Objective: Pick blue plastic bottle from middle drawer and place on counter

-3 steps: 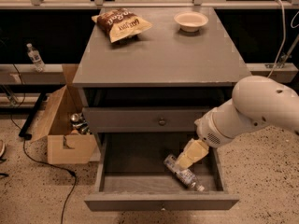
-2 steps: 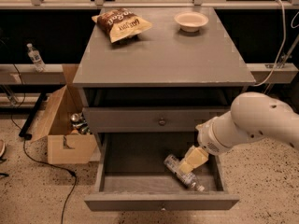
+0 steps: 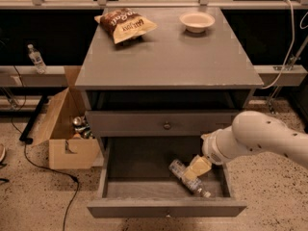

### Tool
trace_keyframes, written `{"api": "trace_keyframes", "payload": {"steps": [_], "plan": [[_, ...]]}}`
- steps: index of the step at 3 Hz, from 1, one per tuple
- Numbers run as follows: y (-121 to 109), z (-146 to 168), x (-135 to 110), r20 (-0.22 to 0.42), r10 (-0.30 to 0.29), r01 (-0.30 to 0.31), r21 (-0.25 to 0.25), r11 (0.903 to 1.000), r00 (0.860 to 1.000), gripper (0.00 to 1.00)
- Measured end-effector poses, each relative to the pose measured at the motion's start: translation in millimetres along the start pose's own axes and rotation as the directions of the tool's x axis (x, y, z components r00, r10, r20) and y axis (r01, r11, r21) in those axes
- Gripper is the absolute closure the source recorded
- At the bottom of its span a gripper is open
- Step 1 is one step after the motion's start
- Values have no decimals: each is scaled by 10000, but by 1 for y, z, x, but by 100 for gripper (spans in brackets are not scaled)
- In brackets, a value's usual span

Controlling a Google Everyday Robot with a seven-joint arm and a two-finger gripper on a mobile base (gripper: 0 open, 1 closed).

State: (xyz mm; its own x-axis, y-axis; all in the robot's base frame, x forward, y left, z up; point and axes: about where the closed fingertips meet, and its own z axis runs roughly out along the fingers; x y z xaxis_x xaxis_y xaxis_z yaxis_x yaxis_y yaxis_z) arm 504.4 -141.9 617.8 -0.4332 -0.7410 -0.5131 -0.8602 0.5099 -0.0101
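Observation:
The blue plastic bottle (image 3: 185,177) lies on its side in the open middle drawer (image 3: 166,207), towards the right, with its cap pointing to the front right. My gripper (image 3: 195,169) reaches down into the drawer from the right and sits right over the middle of the bottle, hiding part of it. The white arm (image 3: 260,138) comes in from the right edge. The counter (image 3: 168,52) is the grey cabinet top above.
A chip bag (image 3: 125,24) and a white bowl (image 3: 197,20) lie at the back of the counter. A shut drawer with a round knob (image 3: 166,125) is above the open one. An open cardboard box (image 3: 67,129) stands on the floor at left. A small clear bottle (image 3: 36,58) stands at far left.
The arm has dropped lower and the gripper has come down onto the bottle in the drawer. The bottle has not moved.

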Motion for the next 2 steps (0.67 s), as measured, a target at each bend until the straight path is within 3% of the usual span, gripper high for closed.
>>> {"api": "trace_keyframes", "payload": {"steps": [2], "plan": [[-25, 67, 32, -438, 716, -729, -273, 9970, 9965, 0]]}}
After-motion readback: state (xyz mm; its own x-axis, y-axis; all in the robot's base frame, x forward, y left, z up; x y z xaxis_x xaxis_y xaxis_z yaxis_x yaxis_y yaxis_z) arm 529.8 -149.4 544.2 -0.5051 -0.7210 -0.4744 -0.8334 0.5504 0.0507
